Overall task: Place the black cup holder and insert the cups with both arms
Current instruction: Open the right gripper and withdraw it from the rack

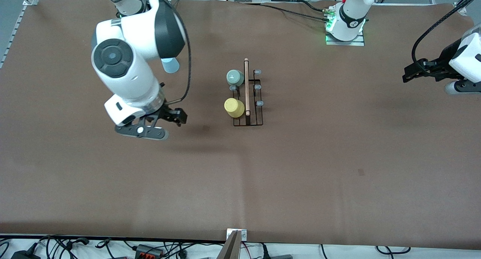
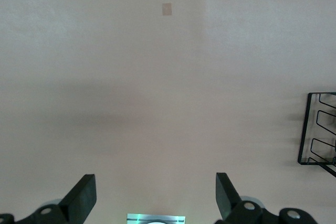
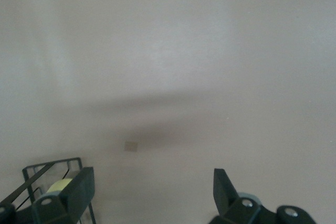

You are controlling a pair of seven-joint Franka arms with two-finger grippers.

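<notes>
1. Black cup holder stands mid-table, with the mint green cup and yellow cup on its prongs.
2. Light blue cup stands at the holder's 10 o'clock.
3. Right gripper, at 9 o'clock, spread wide, empty.
4. Left gripper, at 3 o'clock, spread wide, empty.

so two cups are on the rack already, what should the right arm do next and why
Probably swing the right gripper, open and empty over bare table, up toward the light blue cup partly hidden by its arm. The mint cup and yellow cup already sit on the black cup holder; blue is not. The left gripper waits open.
</notes>
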